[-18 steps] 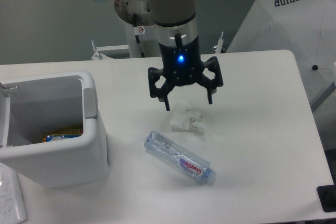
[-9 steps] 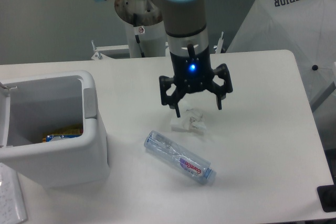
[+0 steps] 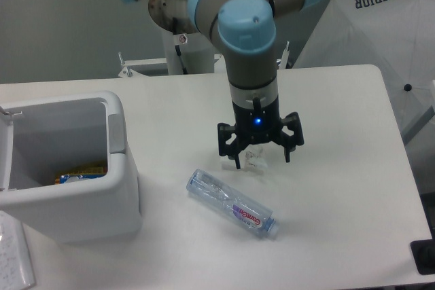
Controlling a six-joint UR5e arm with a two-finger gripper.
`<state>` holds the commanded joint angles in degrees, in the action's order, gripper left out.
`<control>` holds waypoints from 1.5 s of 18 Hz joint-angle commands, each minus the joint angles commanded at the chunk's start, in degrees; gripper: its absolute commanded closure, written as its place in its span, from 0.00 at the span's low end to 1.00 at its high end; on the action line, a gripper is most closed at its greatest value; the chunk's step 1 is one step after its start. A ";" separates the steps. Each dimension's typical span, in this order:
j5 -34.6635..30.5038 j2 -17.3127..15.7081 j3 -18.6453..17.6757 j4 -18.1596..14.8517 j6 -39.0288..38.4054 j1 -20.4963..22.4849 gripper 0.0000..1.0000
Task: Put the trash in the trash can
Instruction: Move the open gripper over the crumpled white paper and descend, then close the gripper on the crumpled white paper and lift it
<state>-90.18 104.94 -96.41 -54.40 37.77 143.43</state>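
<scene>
From my remote seat I saw the gripper over the table with its two fingers spread wide, in my view one on each side of the crumpled white tissue, which lay on the tabletop and was mostly hidden by the tool; the right finger was clear of the paper, but I could not tell whether the left one touched it. A blue light glowed on the gripper body just above the fingers. The clear water bottle lay on its side nearer the camera, just beside the tissue but apart from it, its pale blue cap pointing toward the lower right and its pink-purple label near that end. The white trash can stood well apart at the left edge of the table, open on top, with some colourful items visible at its bottom.
</scene>
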 joint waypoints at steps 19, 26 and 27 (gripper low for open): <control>0.44 5.62 -9.85 5.27 -4.18 3.35 0.00; 0.26 6.42 -10.03 5.89 -4.90 3.08 0.03; 0.26 6.42 -10.12 5.98 -4.90 3.08 0.06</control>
<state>-89.91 111.36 -106.52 -48.43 32.87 146.51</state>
